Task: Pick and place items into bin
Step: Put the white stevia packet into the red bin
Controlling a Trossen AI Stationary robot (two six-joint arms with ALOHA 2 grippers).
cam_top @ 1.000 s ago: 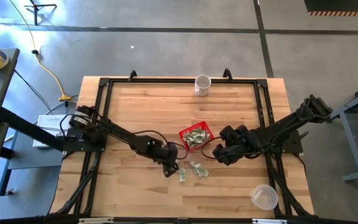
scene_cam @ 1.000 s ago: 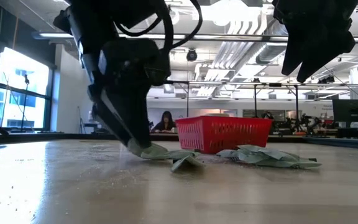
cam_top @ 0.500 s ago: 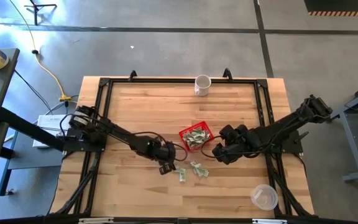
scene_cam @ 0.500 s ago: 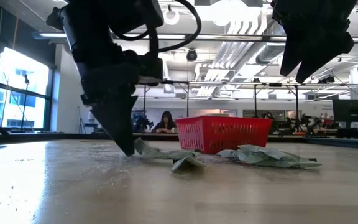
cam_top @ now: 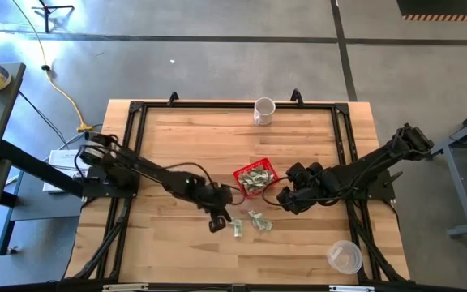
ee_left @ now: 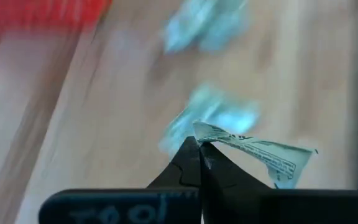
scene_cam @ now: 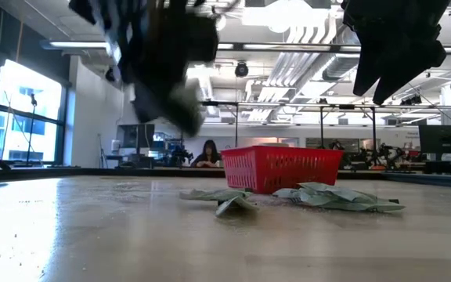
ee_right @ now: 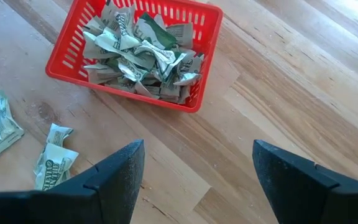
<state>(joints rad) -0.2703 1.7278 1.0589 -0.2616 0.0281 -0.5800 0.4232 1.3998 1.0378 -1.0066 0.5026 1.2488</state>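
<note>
The pale wooden table carried a small square red plastic basket heaped with crumpled green-and-white paper notes. Just beside it hovered the right gripper, fingers spread wide. The left gripper, lifted off the wood, pinched one crumpled note; loose notes lay nearby.

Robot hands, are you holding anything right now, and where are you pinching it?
The left gripper is shut on one paper piece, pinching it by one corner, lifted off the table. The right gripper is open and empty beside the red basket.
</note>
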